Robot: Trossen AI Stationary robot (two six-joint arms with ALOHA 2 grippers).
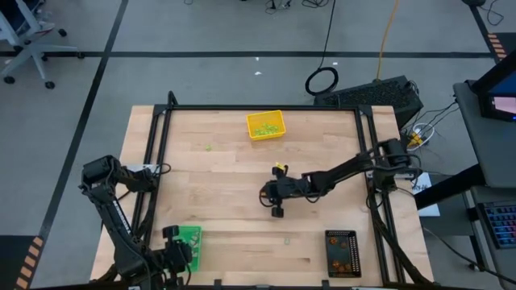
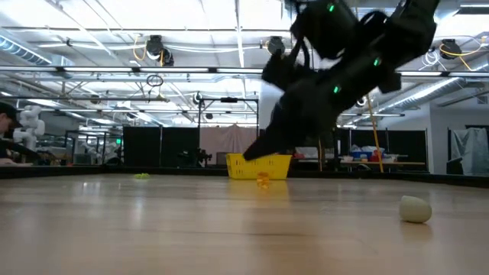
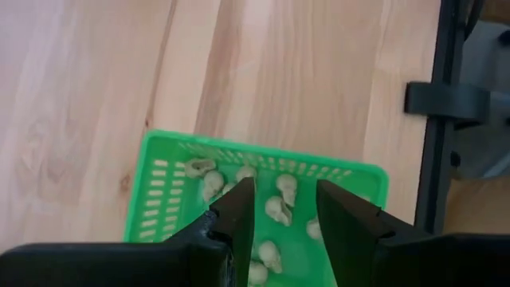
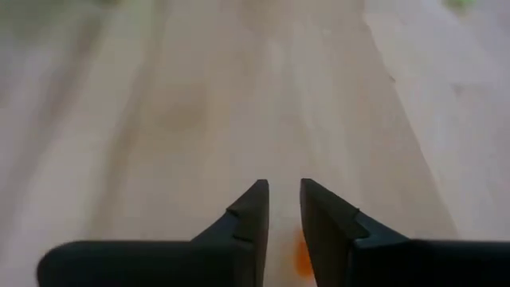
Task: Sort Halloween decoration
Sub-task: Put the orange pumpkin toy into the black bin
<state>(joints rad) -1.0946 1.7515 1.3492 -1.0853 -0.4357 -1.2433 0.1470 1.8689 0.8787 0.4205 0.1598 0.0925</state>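
While the right end effector (image 4: 284, 209) sits nearly closed on a tiny orange Halloween piece (image 4: 302, 255) mid-table, short of the yellow plastic tray (image 1: 265, 125), the pinch looks marginal: it could slip out in transit. Left end effector (image 3: 284, 209) hovers part-open over the green basket (image 3: 163, 171) of pale skulls (image 3: 276, 209)

Pale beige-grey skull-shaped pieces (image 3: 277, 209) are lying loosely clustered inside the green tray (image 3: 159, 199), several touching one another. Light green pieces (image 1: 264, 126) are sitting scattered in the yellow tray (image 1: 251, 134), and a stray light green piece (image 1: 208, 147) is resting on the bare table. One orange piece (image 4: 302, 253) is showing between the right gripper (image 4: 284, 199) fingertips. Orange pieces (image 1: 342, 250) are scattered in the black tray (image 1: 329, 266). A single pale piece (image 2: 415, 208) is lying alone on the wood.
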